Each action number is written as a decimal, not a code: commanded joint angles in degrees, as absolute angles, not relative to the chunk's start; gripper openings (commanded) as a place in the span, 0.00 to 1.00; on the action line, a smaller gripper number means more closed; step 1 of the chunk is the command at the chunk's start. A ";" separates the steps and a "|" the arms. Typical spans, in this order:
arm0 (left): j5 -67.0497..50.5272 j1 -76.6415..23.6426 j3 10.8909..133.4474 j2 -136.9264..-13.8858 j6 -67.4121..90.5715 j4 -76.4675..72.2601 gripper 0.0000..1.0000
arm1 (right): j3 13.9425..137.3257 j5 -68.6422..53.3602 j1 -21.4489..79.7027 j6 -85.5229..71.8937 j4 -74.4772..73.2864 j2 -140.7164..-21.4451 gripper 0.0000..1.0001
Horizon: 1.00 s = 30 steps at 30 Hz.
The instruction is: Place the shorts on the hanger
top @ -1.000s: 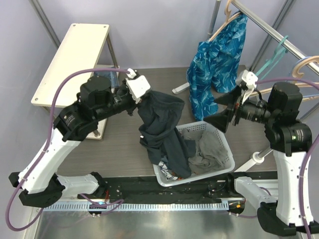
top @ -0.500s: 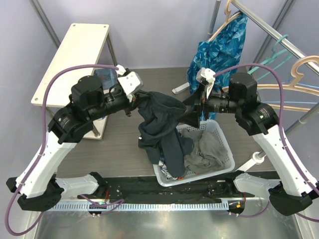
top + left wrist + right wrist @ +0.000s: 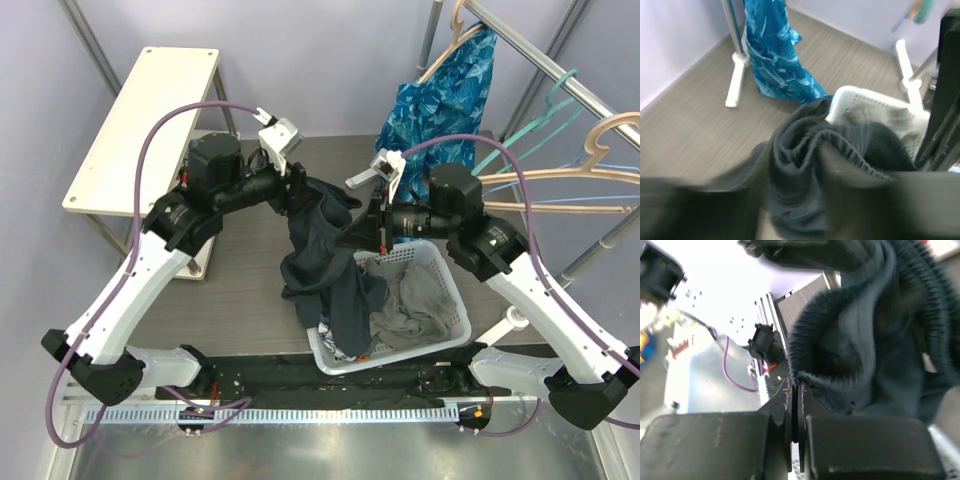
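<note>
The dark navy shorts [image 3: 325,260] hang bunched above the table, their lower end trailing into the white basket [image 3: 455,300]. My right gripper [image 3: 366,230] comes in from the right and is shut on the ribbed waistband edge [image 3: 805,375], with the jaws pinched together. At the top left of the shorts sits my left gripper [image 3: 300,188]. In the blurred left wrist view its fingers stand apart, with the shorts [image 3: 805,170] lying between them. The beige hanger [image 3: 550,174] hangs on the rack at the far right, away from both grippers.
A blue leaf-patterned garment [image 3: 440,120] hangs from the rack rail [image 3: 540,55] on another hanger. A teal hanger [image 3: 545,110] and a thin pale-blue one [image 3: 560,200] hang near the beige one. Grey cloth [image 3: 410,305] lies in the basket. A white shelf [image 3: 140,120] stands back left.
My right arm swung left from beside the rack to the shorts and shut on the waistband. My left gripper shifted right, and its jaws have parted.
</note>
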<state>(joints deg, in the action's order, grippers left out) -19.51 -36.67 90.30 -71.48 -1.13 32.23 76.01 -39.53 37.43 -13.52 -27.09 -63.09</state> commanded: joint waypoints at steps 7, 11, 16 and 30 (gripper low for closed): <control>-18.10 -31.55 78.08 -57.50 5.37 24.43 0.88 | 71.99 -19.71 37.88 -37.42 -8.37 -64.51 0.01; -18.63 -31.64 75.77 -52.74 1.33 30.84 0.89 | 72.94 -8.02 40.16 -40.33 -5.89 -68.02 0.01; -15.56 -32.08 74.18 -52.99 -4.21 29.71 0.91 | 77.16 10.58 45.87 -43.33 -8.96 -73.12 0.01; 13.08 -49.13 65.75 -59.84 -20.48 10.57 0.88 | 85.34 15.82 48.51 -46.32 -9.85 -81.04 0.01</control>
